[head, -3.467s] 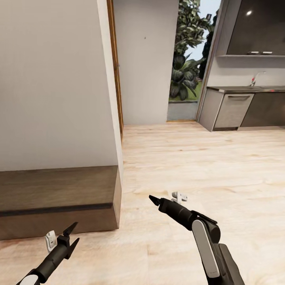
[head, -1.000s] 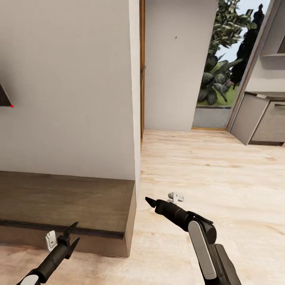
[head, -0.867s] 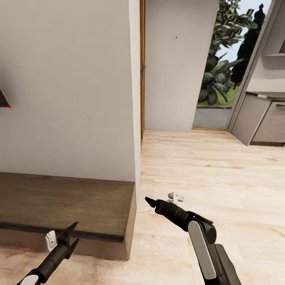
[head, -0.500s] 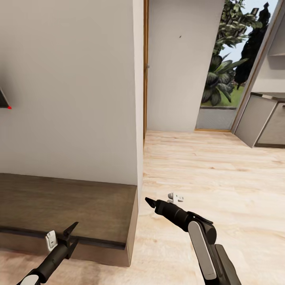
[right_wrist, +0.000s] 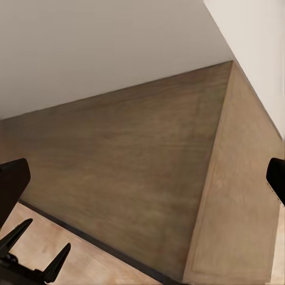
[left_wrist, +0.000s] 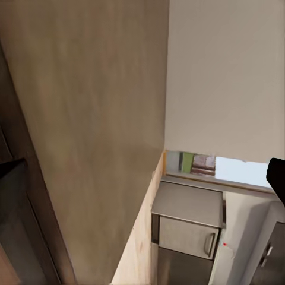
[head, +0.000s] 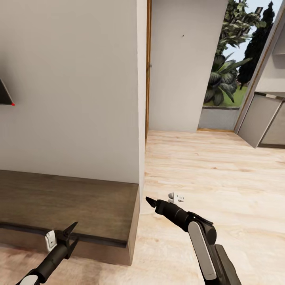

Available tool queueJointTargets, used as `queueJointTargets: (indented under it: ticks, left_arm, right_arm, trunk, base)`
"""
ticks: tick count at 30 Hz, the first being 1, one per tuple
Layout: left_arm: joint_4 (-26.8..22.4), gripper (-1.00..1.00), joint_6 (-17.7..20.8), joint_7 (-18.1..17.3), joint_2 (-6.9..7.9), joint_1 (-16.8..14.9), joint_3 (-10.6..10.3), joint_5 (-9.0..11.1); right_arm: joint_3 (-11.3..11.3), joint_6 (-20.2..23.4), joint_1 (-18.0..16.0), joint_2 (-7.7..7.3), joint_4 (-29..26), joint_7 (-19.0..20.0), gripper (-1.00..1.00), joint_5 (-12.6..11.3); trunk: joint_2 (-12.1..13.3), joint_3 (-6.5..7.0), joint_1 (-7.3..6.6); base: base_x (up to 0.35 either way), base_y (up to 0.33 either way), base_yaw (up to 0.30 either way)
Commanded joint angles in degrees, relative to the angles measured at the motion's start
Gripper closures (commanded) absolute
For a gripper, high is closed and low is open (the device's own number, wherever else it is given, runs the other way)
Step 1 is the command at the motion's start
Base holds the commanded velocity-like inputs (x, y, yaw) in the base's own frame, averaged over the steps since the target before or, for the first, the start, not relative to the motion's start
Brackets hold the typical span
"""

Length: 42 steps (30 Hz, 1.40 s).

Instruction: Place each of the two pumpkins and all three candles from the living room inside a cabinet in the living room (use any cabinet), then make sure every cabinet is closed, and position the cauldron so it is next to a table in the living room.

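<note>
Left gripper (head: 72, 236) with its two dark fingers spread and empty, low dark brown cabinet (head: 67, 202) just ahead of its tips, fronts closed, right gripper (head: 149, 200) beyond the cabinet's end over pale wood floor (head: 221, 178), its jaw state unclear

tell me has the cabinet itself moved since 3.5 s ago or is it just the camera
No, the camera turned. The cabinet stays tucked against the wall; cabinet, wall corner and doorway all slid rightward together in the head view, so the view panned left.
</note>
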Motion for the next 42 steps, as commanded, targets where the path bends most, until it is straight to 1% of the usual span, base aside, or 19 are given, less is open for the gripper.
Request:
queueJointTargets:
  ticks: [1,2,14,20,39,42]
  left_arm:
    - [0.01,-1.00,0.47,0.00,-0.01,-0.04,0.09,0.34]
    - [0.01,-1.00,0.45,0.06,0.01,-0.04,0.09,0.32]
    - [0.02,-1.00,0.39,-0.17,0.01,-0.04,0.12,0.36]
    - [0.04,-1.00,0.40,-0.15,0.08,-0.04,0.48,0.24]
    - [0.04,-1.00,0.31,-0.79,0.08,-0.04,0.53,0.37]
    - [0.04,-1.00,0.31,-0.80,0.08,-0.04,1.08,0.37]
  right_arm:
    - [-0.06,0.17,-0.03,0.03,-0.04,0.29,-1.00,0.22]
    - [-0.07,-0.03,0.09,0.02,-0.04,0.47,-1.00,0.24]
    - [-0.08,-0.08,0.16,0.02,-0.04,0.44,-1.00,0.25]
    - [-0.08,-0.08,0.15,0.02,-0.03,0.44,-1.00,0.25]
    - [-0.25,0.01,0.07,0.04,-0.01,0.47,-1.00,0.17]
    - [-0.25,0.01,0.07,0.02,-0.03,0.45,-1.00,0.16]
  trunk:
    - [-0.44,-0.23,0.22]
    - [-0.84,-0.41,0.44]
    - [-0.84,-0.41,0.44]
    - [-3.24,-1.49,1.75]
    - [-10.86,-4.90,5.93]
    - [-12.07,-5.44,6.59]
  base:
    - [0.000,0.000,0.001]
    - [0.000,0.000,0.000]
    - [0.000,0.000,0.000]
    - [0.000,0.000,0.000]
    - [0.000,0.000,0.000]
    - [0.000,0.000,0.000]
